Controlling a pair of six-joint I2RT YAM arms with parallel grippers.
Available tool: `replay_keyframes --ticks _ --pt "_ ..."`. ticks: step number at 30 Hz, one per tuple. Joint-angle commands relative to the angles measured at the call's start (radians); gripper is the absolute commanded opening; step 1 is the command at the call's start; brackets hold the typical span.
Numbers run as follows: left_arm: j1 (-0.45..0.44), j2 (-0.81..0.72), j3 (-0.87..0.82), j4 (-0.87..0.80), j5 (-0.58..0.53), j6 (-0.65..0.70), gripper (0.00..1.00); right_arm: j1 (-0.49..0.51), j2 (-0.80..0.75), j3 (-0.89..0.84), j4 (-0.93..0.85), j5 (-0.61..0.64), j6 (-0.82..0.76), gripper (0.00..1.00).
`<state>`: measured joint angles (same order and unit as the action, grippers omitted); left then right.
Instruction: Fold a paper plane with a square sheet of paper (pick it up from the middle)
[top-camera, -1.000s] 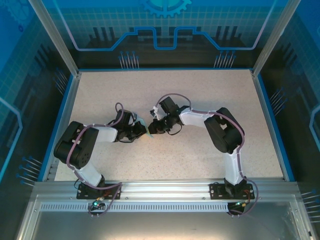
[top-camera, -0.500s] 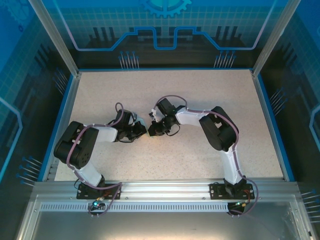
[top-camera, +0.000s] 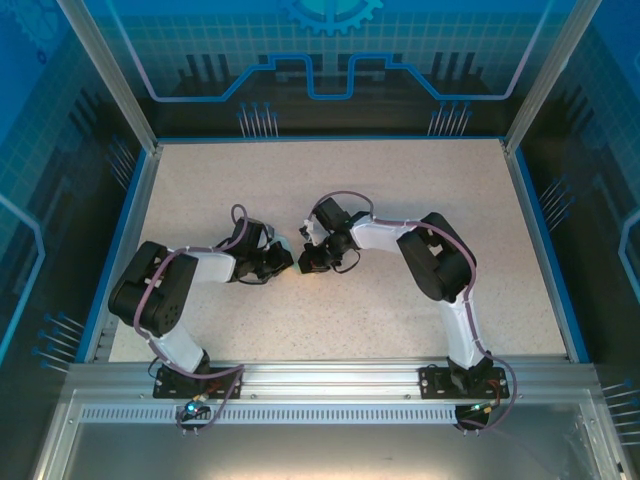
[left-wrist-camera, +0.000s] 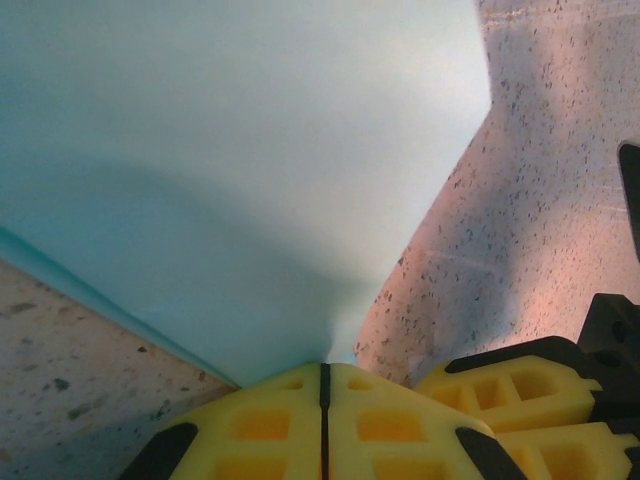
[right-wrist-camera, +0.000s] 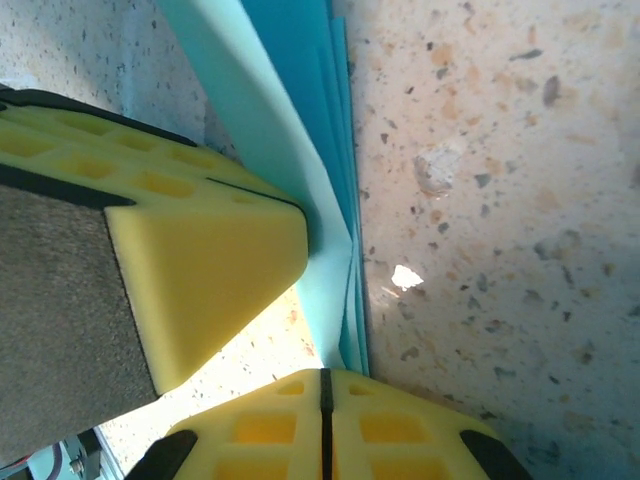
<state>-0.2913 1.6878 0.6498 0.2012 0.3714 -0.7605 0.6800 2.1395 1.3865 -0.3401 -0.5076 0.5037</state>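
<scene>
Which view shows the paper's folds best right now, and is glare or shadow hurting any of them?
Right wrist view: sharpest, the paper shows crisp stacked edges, with one small glint on the table. Left wrist view: it is a soft wash with a broad shadow across it, pinched in the left hand. Top view: evenly lit, too distant for fold detail.

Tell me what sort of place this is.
Probably a lab robot test cell: a speckled beige tabletop, a silver aluminium frame rail carrying the arm bases, and blue printed enclosure panels around it.
</scene>
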Motion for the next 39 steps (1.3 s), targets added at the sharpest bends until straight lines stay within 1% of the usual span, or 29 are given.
replay_keyframes --ticks 1,3,6,10,13,19,21,28,32,39 --pt "-0.002 0.041 0.004 -0.098 -0.086 -0.006 0.05 -0.002 -0.03 -0.034 -0.084 0.084 -0.014 0.07" --pt "-0.002 0.044 0.005 -0.1 -0.086 -0.005 0.05 -0.002 -0.055 -0.031 -0.089 0.103 -0.014 0.07" --pt "-0.002 0.047 0.007 -0.101 -0.086 -0.007 0.05 0.003 -0.1 -0.035 -0.066 0.098 -0.018 0.08" --pt "-0.002 0.048 0.009 -0.106 -0.086 -0.01 0.05 0.035 -0.123 -0.003 -0.081 0.12 -0.05 0.1" --pt "-0.002 0.049 0.011 -0.109 -0.085 -0.011 0.05 0.052 -0.092 0.029 -0.104 0.139 -0.062 0.12" --pt "-0.002 0.045 0.013 -0.11 -0.079 -0.012 0.05 0.054 -0.023 0.054 -0.053 0.066 -0.042 0.13" --pt "-0.001 0.046 0.014 -0.11 -0.077 -0.012 0.05 0.051 -0.008 0.058 -0.042 0.061 -0.035 0.12" --pt "-0.002 0.033 0.024 -0.108 -0.065 -0.006 0.07 0.016 0.021 0.008 -0.02 0.056 -0.017 0.11" --pt "0.003 0.013 0.05 -0.127 -0.059 0.044 0.1 0.0 0.023 -0.041 -0.019 0.051 -0.018 0.11" --pt "0.044 -0.008 0.119 -0.179 -0.037 0.184 0.15 -0.022 0.022 -0.09 -0.02 0.044 -0.013 0.1"
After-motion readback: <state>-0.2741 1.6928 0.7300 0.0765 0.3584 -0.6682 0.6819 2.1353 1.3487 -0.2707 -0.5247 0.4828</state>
